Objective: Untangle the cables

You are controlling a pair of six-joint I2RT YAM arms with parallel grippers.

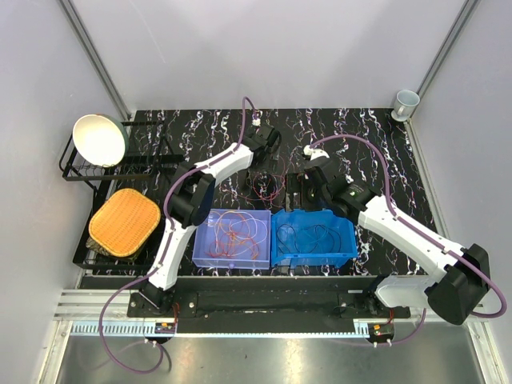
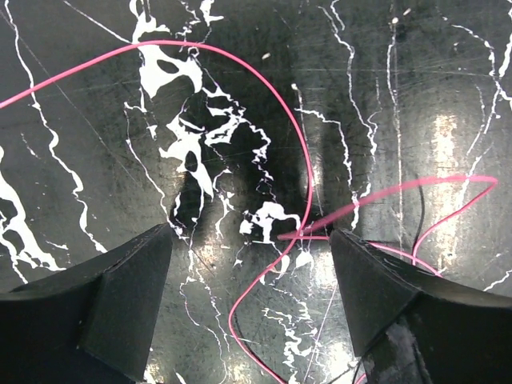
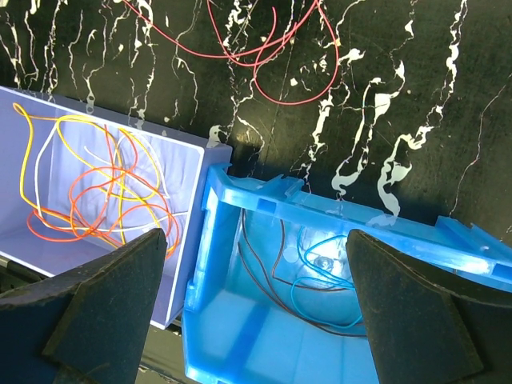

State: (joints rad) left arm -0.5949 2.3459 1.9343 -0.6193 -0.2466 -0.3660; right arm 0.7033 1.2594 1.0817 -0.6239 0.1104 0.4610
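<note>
The top view shows red cables (image 1: 262, 188) lying loose on the black desk (image 1: 376, 152), behind two bins. The left wrist view shows the left pincer (image 2: 252, 320) spread and pinching nothing, with a red loop on the desk between its fingers. The right pincer (image 3: 256, 320) is also spread and empty. Its view looks into the pale bin (image 3: 172, 160) of orange, yellow and white cables (image 3: 96, 196) and the blue bin (image 3: 264, 196) holding blue and dark cables (image 3: 316, 268).

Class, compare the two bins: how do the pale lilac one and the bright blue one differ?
The lilac bin sits left, the blue bin right. The lilac bin holds orange, yellow and white cables; the blue bin holds fewer, blue and dark cables. Both are open-topped, side by side.
</note>
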